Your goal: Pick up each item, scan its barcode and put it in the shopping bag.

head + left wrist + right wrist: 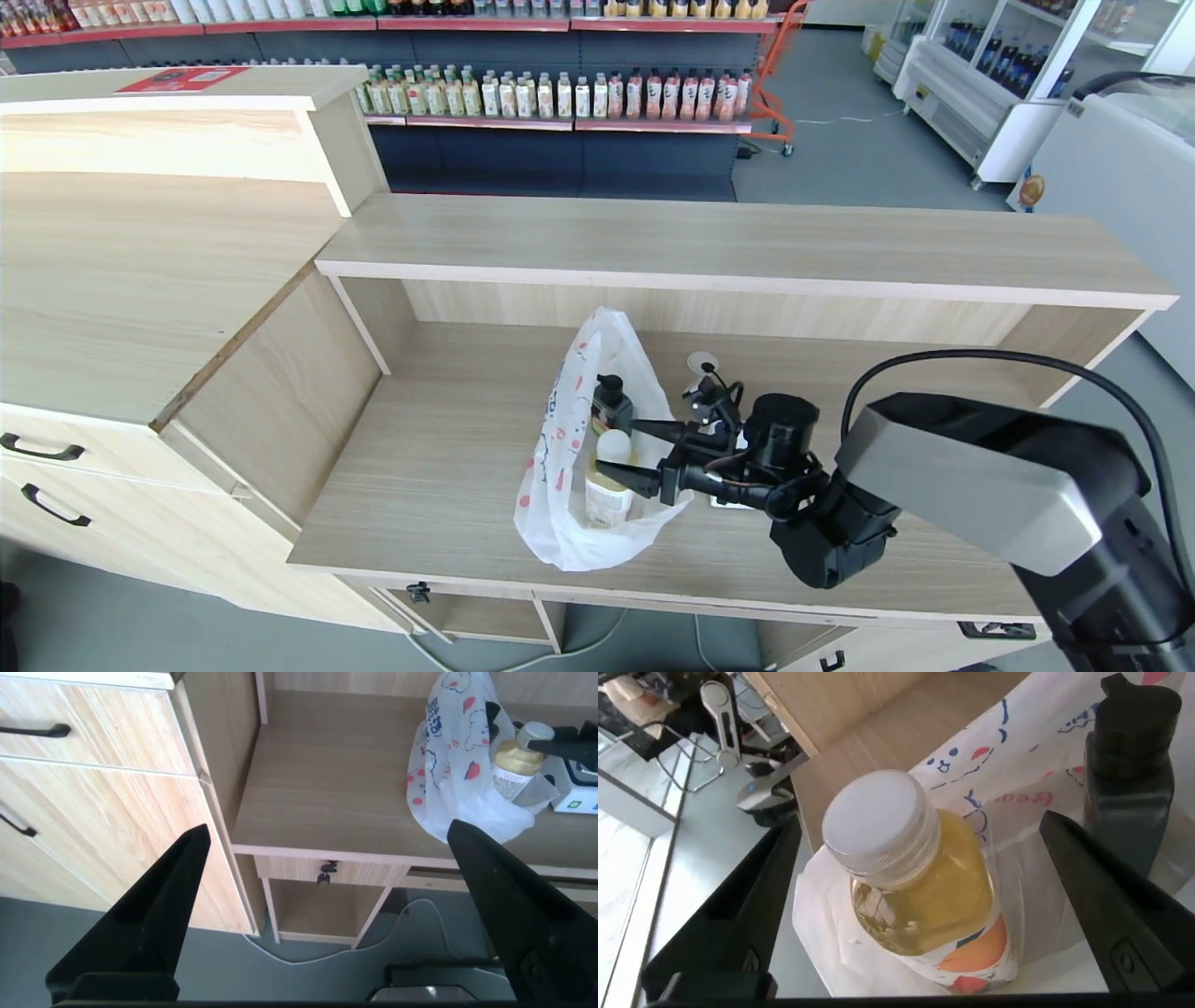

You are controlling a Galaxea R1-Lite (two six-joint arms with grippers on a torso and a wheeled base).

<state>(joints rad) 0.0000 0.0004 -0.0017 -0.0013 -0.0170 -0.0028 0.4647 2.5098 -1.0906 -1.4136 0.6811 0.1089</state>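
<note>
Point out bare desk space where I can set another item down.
Widest bare patch: the desk between the left side panel and the shopping bag. The upper ledge is bare too. Crowded: right of the bag, where the right hand straddles the white-capped bottle.

The right arm (990, 485) comes in from the right and stretches leftward, low and roughly level, with its black wrist (826, 537) slightly bent. The right gripper (637, 455) points left, its 2 fingers spread apart. The left gripper (327, 835) is aimed forward and down, its 2 fingers (159, 915) splayed wide.
</note>
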